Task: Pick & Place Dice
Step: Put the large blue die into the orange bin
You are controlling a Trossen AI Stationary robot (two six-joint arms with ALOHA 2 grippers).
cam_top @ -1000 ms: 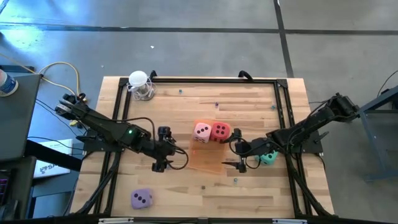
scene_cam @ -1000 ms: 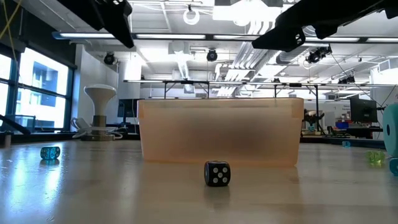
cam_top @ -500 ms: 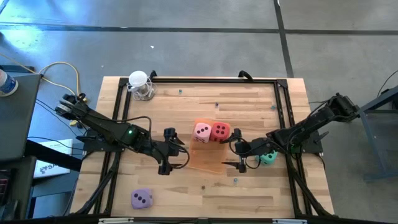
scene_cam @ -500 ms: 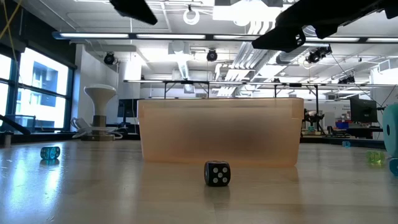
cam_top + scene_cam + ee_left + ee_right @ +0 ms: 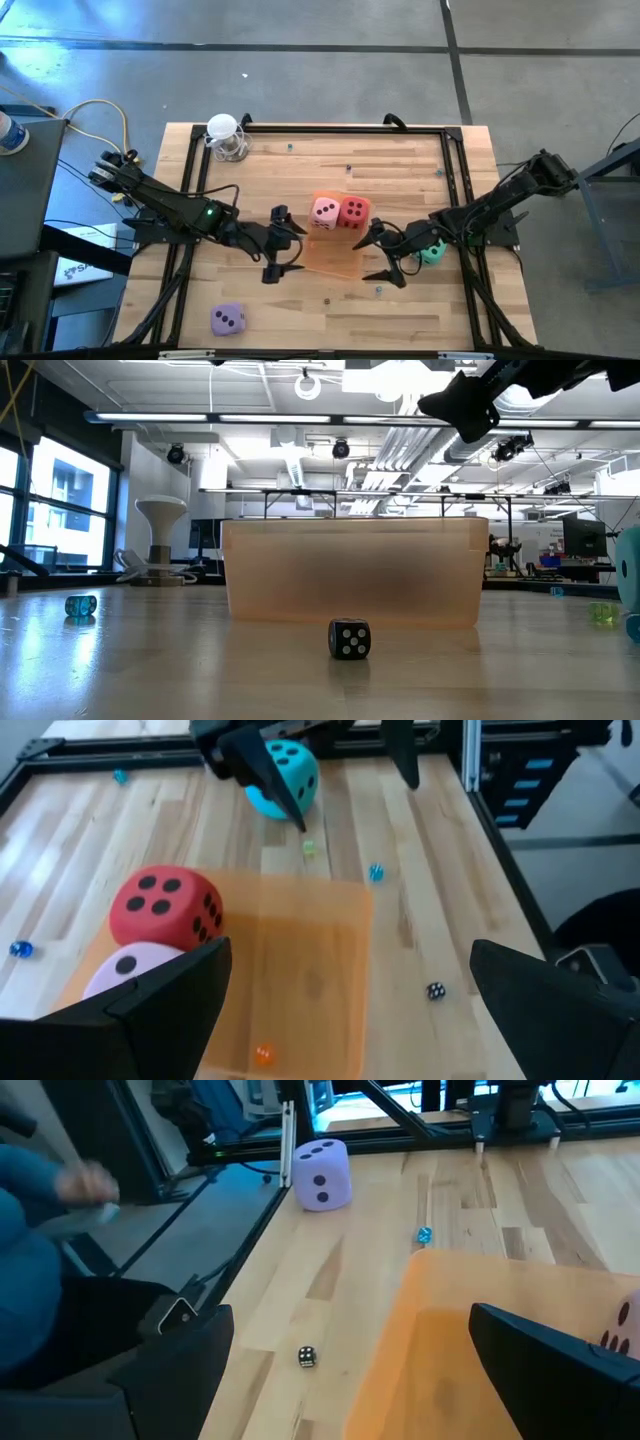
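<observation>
The pink die (image 5: pixel 325 212) and the red die (image 5: pixel 353 211) sit side by side in the far part of the deep orange bin (image 5: pixel 328 258). The left wrist view shows the same red die (image 5: pixel 165 907) and pink die (image 5: pixel 125 970). Beside the bin's right edge the teal die (image 5: pixel 433 253) rests on the table, partly under my right arm. The purple die (image 5: pixel 228 319) stands near the table's near-left corner. My left gripper (image 5: pixel 290 247) hangs open just left of the bin. My right gripper (image 5: pixel 373 255) hangs open at the bin's right edge.
Several tiny dice lie scattered on the wood: a black one (image 5: pixel 349 639) near the bin's front, a blue one (image 5: pixel 80 605) and a green one (image 5: pixel 603 613). A white round object (image 5: pixel 224 135) stands at the far-left corner. A person's blue sleeve (image 5: pixel 30 1270) shows beyond the table's near side.
My left gripper has moved right toward the bin and risen; its arm has left the top of the low view. My right gripper has tipped upward while staying at the bin's right edge. The dice and bin have kept still.
</observation>
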